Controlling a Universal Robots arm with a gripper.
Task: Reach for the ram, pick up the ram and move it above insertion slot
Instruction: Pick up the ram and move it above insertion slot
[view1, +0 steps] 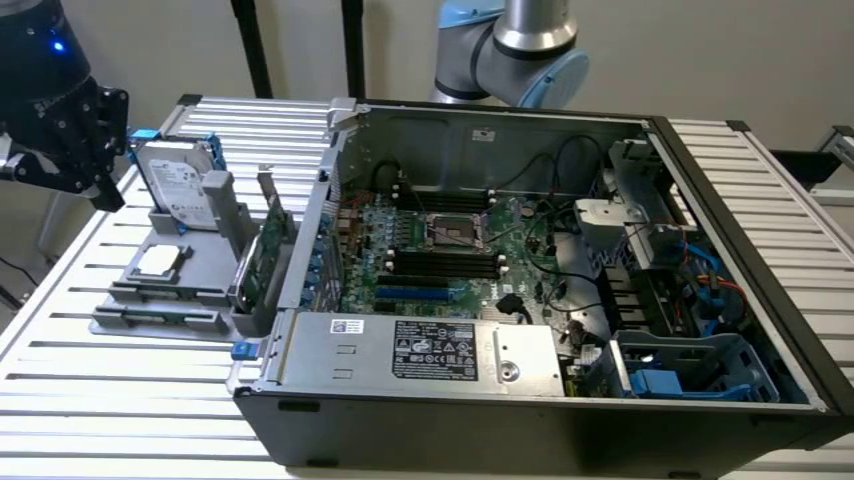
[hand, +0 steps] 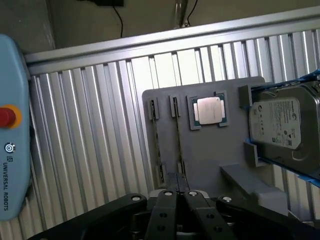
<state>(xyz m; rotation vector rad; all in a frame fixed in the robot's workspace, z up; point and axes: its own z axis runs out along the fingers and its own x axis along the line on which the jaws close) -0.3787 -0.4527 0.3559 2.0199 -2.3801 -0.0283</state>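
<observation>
- arm joint (view1: 514, 40), behind the computer case (view1: 534, 430): silver-grey tube with light-blue caps
- wrist housing (view1: 47, 90), beside the computer case: black, one small blue light
- gripper (hand: 178, 195): black, jointed, silver screw heads
- light-blue cover (hand: 12, 130): lettered "UNIVERSAL ROBOTS"

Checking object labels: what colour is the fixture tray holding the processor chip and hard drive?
Plain grey; the fixture tray shows best in the wrist view.

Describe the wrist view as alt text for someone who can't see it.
The shut claw points toward a grey holder tray on a slatted metal table. The tray carries a processor chip, a silver hard drive and two long narrow slots. A pale blue pendant with a red button is nearby.
</observation>
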